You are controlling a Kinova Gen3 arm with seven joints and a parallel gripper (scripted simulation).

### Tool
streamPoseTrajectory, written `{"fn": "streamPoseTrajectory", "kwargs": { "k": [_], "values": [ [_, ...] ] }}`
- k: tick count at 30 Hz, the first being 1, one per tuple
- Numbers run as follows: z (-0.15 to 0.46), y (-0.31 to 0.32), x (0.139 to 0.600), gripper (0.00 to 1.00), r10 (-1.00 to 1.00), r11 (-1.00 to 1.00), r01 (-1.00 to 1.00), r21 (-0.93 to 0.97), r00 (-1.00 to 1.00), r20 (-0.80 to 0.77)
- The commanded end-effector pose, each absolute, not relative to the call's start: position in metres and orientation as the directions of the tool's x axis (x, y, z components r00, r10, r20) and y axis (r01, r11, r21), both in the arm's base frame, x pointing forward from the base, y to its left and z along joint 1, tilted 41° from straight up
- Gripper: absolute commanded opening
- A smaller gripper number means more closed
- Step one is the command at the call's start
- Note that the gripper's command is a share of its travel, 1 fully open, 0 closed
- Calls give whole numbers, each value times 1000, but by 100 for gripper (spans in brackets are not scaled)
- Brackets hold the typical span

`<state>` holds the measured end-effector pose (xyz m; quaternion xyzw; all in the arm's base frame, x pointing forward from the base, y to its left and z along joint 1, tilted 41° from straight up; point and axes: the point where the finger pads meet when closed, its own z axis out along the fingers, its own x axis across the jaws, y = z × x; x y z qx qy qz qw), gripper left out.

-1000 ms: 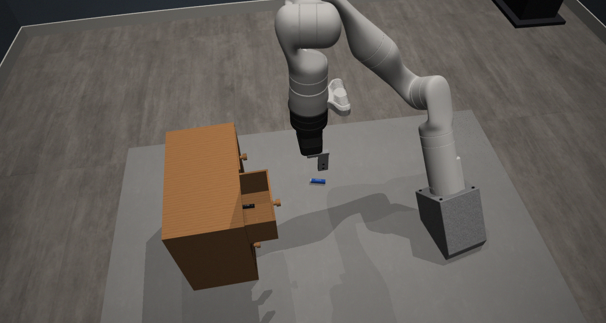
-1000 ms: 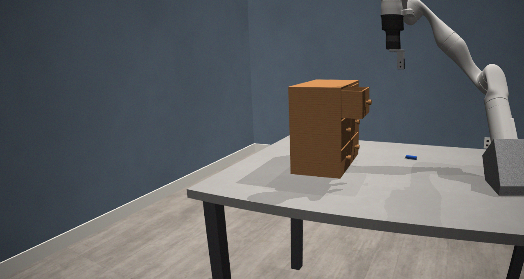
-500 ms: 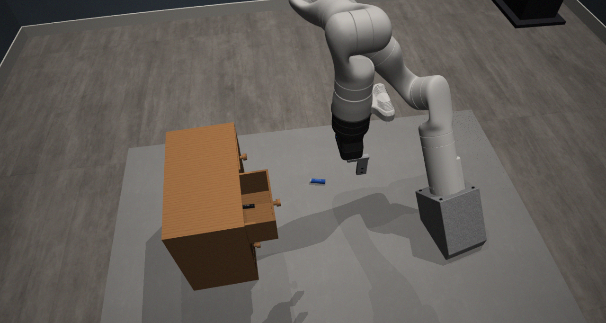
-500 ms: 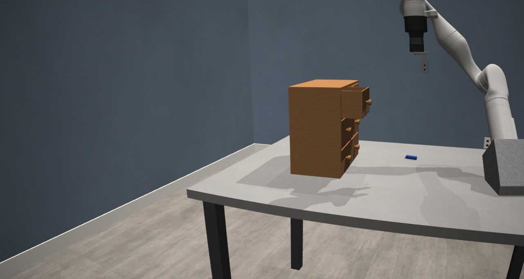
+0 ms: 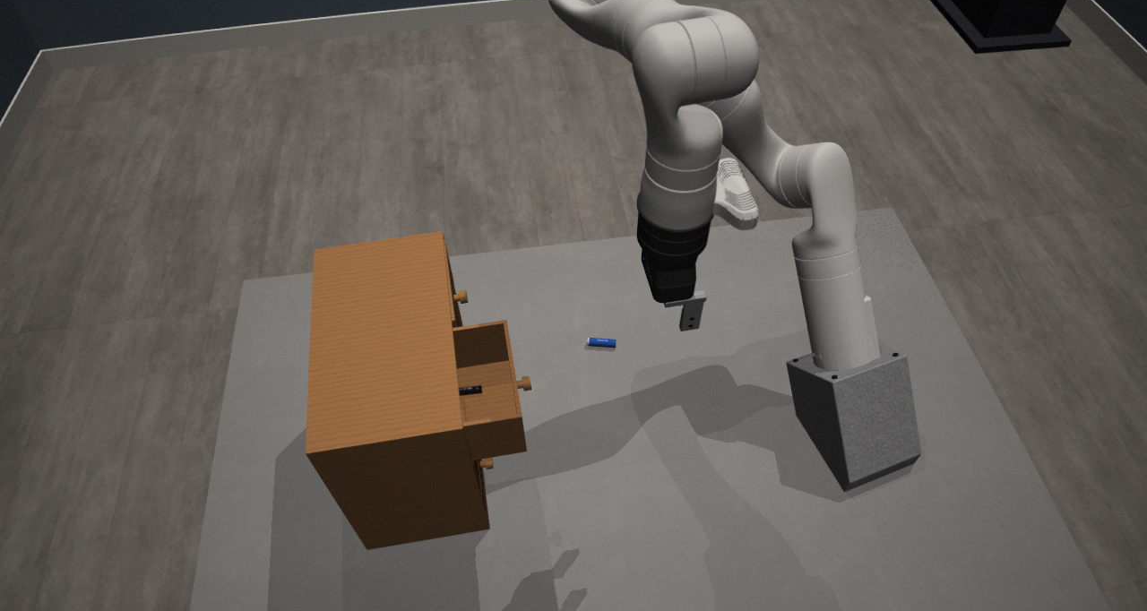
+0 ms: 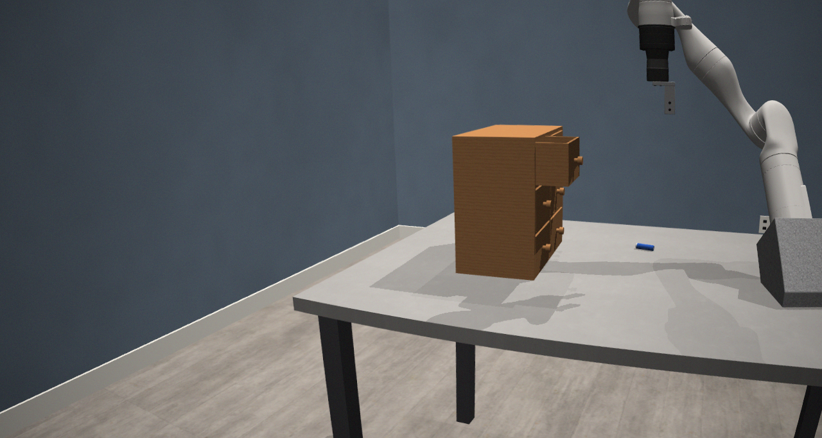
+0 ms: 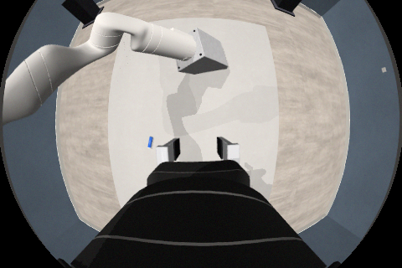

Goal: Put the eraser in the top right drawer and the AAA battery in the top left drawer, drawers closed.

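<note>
The wooden chest (image 5: 376, 326) (image 6: 494, 205) stands upright. Its top-row left drawer (image 5: 496, 439) (image 6: 551, 164) is pulled partly out and looks level. A black battery-like cylinder (image 5: 471, 389) lies on that drawer's floor, partly hidden by the chest's top. The top-row right drawer's knob (image 5: 461, 296) shows close to the front. A small blue, battery-shaped thing (image 5: 601, 342) (image 6: 645, 246) (image 7: 150, 141) lies on the table before the chest. I see nothing I can identify as the eraser; the right drawer's inside is hidden. My gripper (image 5: 689, 319) (image 6: 669, 106) (image 7: 198, 145) is open and empty, pointing down high above the table.
The grey table (image 5: 264, 319) (image 6: 367, 315) (image 7: 247, 42) carries the arm's base block (image 5: 870, 423) (image 6: 790, 262) (image 7: 205, 56) opposite the chest's front. The lower drawers' knobs (image 6: 547, 203) (image 6: 547, 246) stick out below the open drawer.
</note>
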<state>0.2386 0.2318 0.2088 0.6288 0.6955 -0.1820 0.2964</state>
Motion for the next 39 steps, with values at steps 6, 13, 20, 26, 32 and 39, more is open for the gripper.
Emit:
{"fn": "streamPoseTrajectory", "kwargs": {
  "k": [6, 13, 20, 26, 32, 39],
  "values": [
    [208, 231, 240, 100, 767, 161, 977, 140, -35, -641],
    [206, 229, 243, 100, 767, 186, 968, 170, -35, -641],
    [202, 227, 247, 100, 767, 222, 951, 214, -35, -641],
    [198, 224, 252, 100, 767, 267, 925, 270, -35, -641],
    [194, 221, 257, 100, 767, 302, 900, 313, -35, -641],
    [188, 216, 265, 100, 767, 369, 841, 396, -35, -640]
  ]
}}
